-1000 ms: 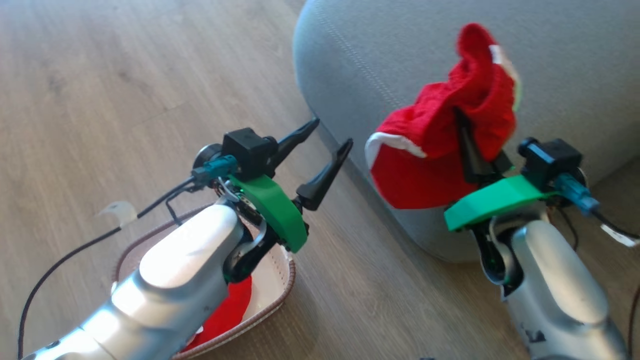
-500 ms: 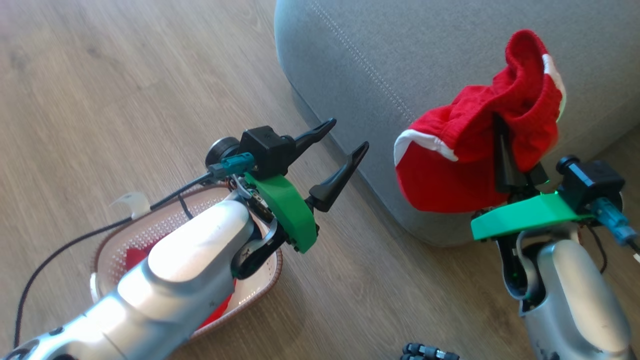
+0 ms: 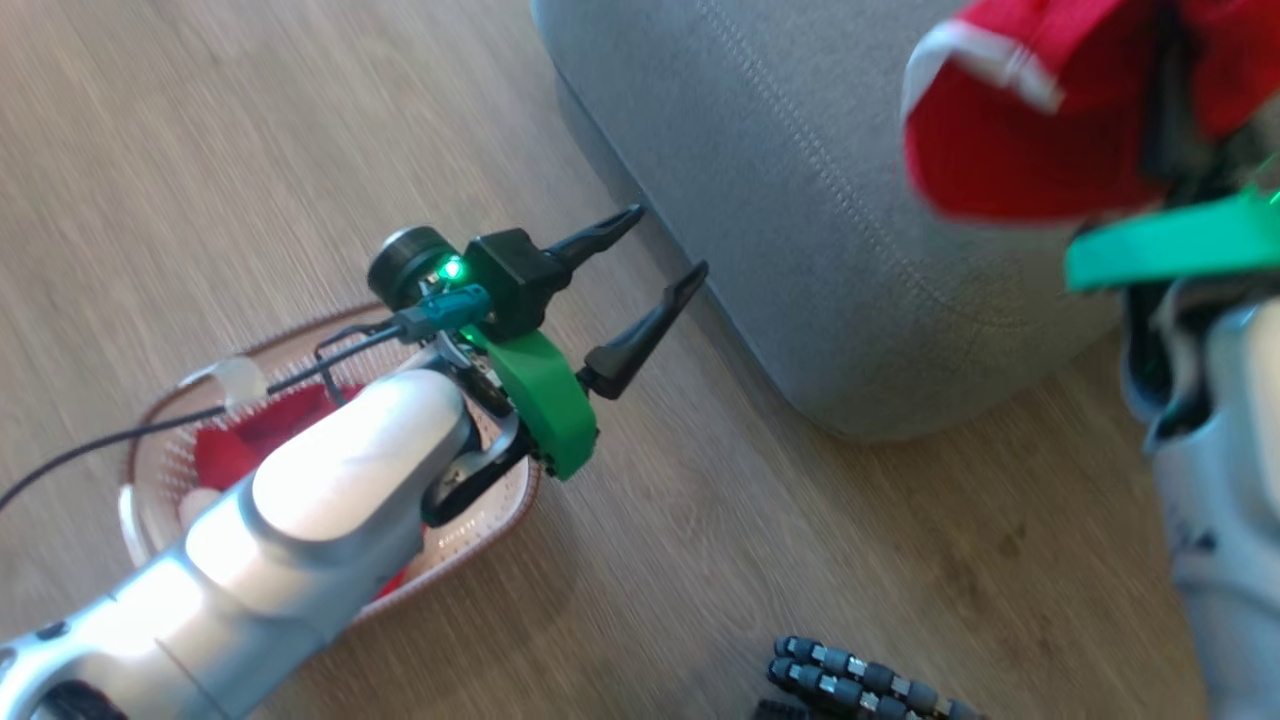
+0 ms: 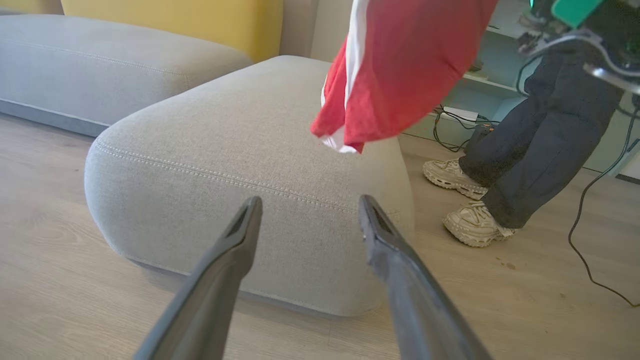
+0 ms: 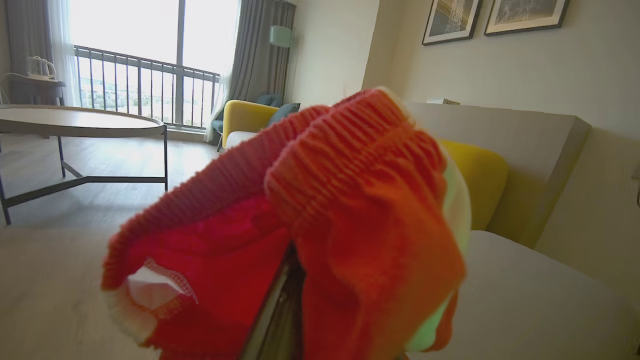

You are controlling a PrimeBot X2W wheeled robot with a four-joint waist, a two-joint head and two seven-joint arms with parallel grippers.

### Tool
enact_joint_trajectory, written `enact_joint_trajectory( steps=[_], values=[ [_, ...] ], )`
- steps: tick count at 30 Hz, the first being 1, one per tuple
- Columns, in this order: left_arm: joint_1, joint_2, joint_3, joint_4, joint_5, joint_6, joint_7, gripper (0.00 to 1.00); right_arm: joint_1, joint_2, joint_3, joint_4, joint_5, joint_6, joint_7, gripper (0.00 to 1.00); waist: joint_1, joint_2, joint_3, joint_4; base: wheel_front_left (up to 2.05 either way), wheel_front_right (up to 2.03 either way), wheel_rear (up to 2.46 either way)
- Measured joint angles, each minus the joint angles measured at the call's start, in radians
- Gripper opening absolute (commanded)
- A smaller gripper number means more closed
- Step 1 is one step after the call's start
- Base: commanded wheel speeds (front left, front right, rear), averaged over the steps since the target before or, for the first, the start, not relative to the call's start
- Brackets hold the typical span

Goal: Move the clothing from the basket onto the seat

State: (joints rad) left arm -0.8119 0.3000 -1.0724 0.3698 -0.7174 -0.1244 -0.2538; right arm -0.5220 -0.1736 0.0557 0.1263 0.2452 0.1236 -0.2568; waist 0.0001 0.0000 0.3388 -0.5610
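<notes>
Gripping a red garment (image 3: 1000, 150) in the tightly closed right gripper (image 3: 1165, 130), high above the right side of the seat (image 3: 780, 150) and not touching it. Holding the left gripper (image 3: 670, 241) wide open and empty over the floor by the seat, beyond the basket (image 3: 480, 515) at near left, with more red clothing (image 3: 260, 430) inside. Probably needs carrying farther over the seat, then lowering.

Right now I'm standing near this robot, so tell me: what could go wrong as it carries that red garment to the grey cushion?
1. The soft red white-trimmed garment hangs bunched from the shut right tool, seemingly near the edge of the large grey fabric cushion; released early, it could slide onto the floor.
2. A person's pale shoes stand close beside that cushion, so a wide arm swing might reach them.
</notes>
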Motion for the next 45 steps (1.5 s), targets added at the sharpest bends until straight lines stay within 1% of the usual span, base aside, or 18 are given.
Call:
enact_joint_trajectory(
  steps=[6,9,12,14,17,19,20,24,26,27,28,31,34,38,43,45],
  values=[
    [-0.031,0.037,-0.012,-0.008,0.001,0.000,0.011,1.00,-0.164,-0.079,-0.015,0.033,-0.035,0.000,0.000,0.00,0.0001,0.0000,0.085,0.001,0.00,0.00,0.00],
    [-0.042,0.054,-0.015,-0.032,0.006,0.001,0.025,1.00,-0.250,-0.130,-0.019,0.054,-0.043,0.000,0.000,0.00,0.0001,0.0000,0.129,0.002,0.00,0.00,0.00],
    [-0.060,0.060,-0.018,-0.062,0.015,0.001,0.044,1.00,-0.329,-0.186,-0.048,0.094,-0.047,0.000,0.000,0.00,0.0002,0.0000,0.174,0.009,0.00,0.00,0.00],
    [-0.075,0.067,-0.017,-0.077,0.022,0.004,0.053,1.00,-0.366,-0.211,-0.070,0.124,-0.063,0.000,0.000,0.00,0.0002,0.0000,0.203,0.016,0.00,0.00,0.00],
    [-0.095,0.081,-0.017,-0.097,0.029,0.009,0.067,1.00,-0.407,-0.221,-0.117,0.193,-0.083,0.000,0.000,0.00,0.0002,0.0000,0.247,0.028,0.00,0.00,0.00],
    [-0.101,0.093,-0.017,-0.107,0.031,0.011,0.072,1.00,-0.437,-0.225,-0.159,0.255,-0.099,0.000,0.000,0.00,0.0002,0.0000,0.276,0.036,0.00,0.00,0.00],
    [-0.103,0.103,-0.017,-0.115,0.031,0.011,0.080,1.00,-0.475,-0.240,-0.214,0.326,-0.116,0.000,0.000,0.00,0.0002,0.0000,0.304,0.047,0.00,0.00,0.00],
    [-0.113,0.112,-0.017,-0.136,0.031,0.014,0.093,1.00,-0.568,-0.254,-0.336,0.453,-0.154,0.000,0.000,0.00,0.0001,0.0000,0.352,0.076,0.00,0.00,0.00],
    [-0.117,0.114,-0.018,-0.143,0.031,0.020,0.095,1.00,-0.612,-0.265,-0.399,0.508,-0.165,0.000,0.002,0.00,0.0003,0.0000,0.372,0.099,0.00,0.00,0.00],
    [-0.117,0.114,-0.018,-0.143,0.031,0.020,0.095,1.00,-0.612,-0.265,-0.399,0.508,-0.165,0.000,0.002,0.00,0.0003,0.0000,0.372,0.099,0.00,0.00,0.00],
    [-0.121,0.116,-0.018,-0.146,0.037,0.019,0.094,1.00,-0.644,-0.293,-0.454,0.551,-0.202,0.000,0.017,0.00,0.0001,0.0000,0.388,0.127,0.00,0.00,0.00],
    [-0.130,0.123,-0.018,-0.153,0.040,0.020,0.093,1.00,-0.686,-0.324,-0.554,0.597,-0.229,0.000,0.027,0.00,0.0000,0.0000,0.414,0.165,0.00,0.00,0.00],
    [-0.131,0.133,-0.018,-0.156,0.040,0.020,0.086,1.00,-0.725,-0.329,-0.608,0.624,-0.256,0.000,0.026,0.00,0.0000,0.0000,0.443,0.197,0.00,0.00,0.00],
    [-0.131,0.134,-0.019,-0.158,0.040,0.021,0.085,1.00,-0.774,-0.303,-0.673,0.651,-0.282,0.000,0.017,0.00,0.0001,0.0000,0.476,0.232,0.00,0.00,0.00],
    [-0.132,0.132,-0.021,-0.159,0.044,0.023,0.075,1.00,-0.786,-0.241,-0.760,0.709,-0.320,0.000,0.009,0.00,0.0001,0.0000,0.510,0.269,0.00,0.00,0.00],
    [-0.132,0.132,-0.022,-0.157,0.047,0.025,0.071,1.00,-0.785,-0.222,-0.780,0.745,-0.344,0.000,0.008,0.00,0.0001,0.0000,0.518,0.280,0.00,0.00,0.00]
  ],
)
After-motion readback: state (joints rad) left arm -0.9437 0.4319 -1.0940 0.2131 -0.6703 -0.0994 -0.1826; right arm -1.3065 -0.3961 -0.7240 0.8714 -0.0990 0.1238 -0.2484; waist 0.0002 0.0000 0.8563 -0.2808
